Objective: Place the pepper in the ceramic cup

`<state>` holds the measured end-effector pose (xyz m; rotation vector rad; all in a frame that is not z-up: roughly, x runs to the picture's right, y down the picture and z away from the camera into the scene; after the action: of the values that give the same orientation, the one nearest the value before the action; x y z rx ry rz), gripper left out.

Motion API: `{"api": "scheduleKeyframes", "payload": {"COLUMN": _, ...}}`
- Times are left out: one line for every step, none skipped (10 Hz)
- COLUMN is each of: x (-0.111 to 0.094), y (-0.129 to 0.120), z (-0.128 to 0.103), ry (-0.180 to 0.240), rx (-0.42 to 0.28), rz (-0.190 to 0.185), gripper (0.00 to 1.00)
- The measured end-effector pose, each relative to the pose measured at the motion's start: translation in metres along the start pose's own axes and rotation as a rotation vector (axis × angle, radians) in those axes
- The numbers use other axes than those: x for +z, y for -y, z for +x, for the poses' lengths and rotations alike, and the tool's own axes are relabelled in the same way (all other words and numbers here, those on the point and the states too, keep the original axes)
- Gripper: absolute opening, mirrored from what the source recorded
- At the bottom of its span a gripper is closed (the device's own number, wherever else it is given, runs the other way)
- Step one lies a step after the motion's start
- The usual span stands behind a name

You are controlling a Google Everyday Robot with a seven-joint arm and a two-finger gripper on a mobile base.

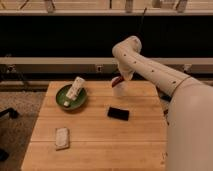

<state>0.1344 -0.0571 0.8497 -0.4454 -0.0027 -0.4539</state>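
My gripper (121, 78) hangs over the far edge of the wooden table (100, 145), right of centre. It is shut on the pepper (117, 82), a small slim red thing that sticks out to the lower left of the fingers, well above the table top. The white ceramic cup shows just below the gripper, partly hidden by the fingers.
A round green bowl (64, 94) with a white tube (74, 89) in it sits at the far left. A black phone-like slab (118, 113) lies mid-table. A pale flat packet (62, 138) lies at the front left. My white arm (160, 75) covers the right side.
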Motion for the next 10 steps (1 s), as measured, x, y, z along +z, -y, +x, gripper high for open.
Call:
{"api": "scheduleKeyframes", "payload": {"x": 0.0006, "y": 0.0004, "z": 0.0005, "ry": 0.0, "rx": -0.003, "rz": 0.001, "gripper": 0.31}}
{"api": "scheduleKeyframes", "payload": {"x": 0.0009, "y": 0.001, "z": 0.0008, "ry": 0.0, "rx": -0.006, "rz": 0.003, "gripper": 0.3}}
{"api": "scheduleKeyframes", "payload": {"x": 0.0013, "y": 0.0015, "z": 0.0014, "ry": 0.0, "rx": -0.009, "rz": 0.006, "gripper": 0.27}}
{"api": "scheduleKeyframes", "payload": {"x": 0.0016, "y": 0.0017, "z": 0.0016, "ry": 0.0, "rx": -0.011, "rz": 0.007, "gripper": 0.27}}
{"api": "scheduleKeyframes", "payload": {"x": 0.0014, "y": 0.0018, "z": 0.0021, "ry": -0.001, "rx": -0.012, "rz": 0.008, "gripper": 0.27}}
{"api": "scheduleKeyframes", "payload": {"x": 0.0019, "y": 0.0021, "z": 0.0026, "ry": -0.001, "rx": -0.016, "rz": 0.01, "gripper": 0.27}}
{"api": "scheduleKeyframes", "payload": {"x": 0.0021, "y": 0.0025, "z": 0.0031, "ry": -0.001, "rx": -0.02, "rz": 0.012, "gripper": 0.27}}
{"api": "scheduleKeyframes", "payload": {"x": 0.0024, "y": 0.0027, "z": 0.0033, "ry": -0.001, "rx": -0.022, "rz": 0.013, "gripper": 0.27}}
{"api": "scheduleKeyframes", "payload": {"x": 0.0025, "y": 0.0028, "z": 0.0036, "ry": -0.001, "rx": -0.024, "rz": 0.014, "gripper": 0.27}}
{"api": "scheduleKeyframes", "payload": {"x": 0.0025, "y": 0.003, "z": 0.0041, "ry": -0.001, "rx": -0.026, "rz": 0.016, "gripper": 0.27}}
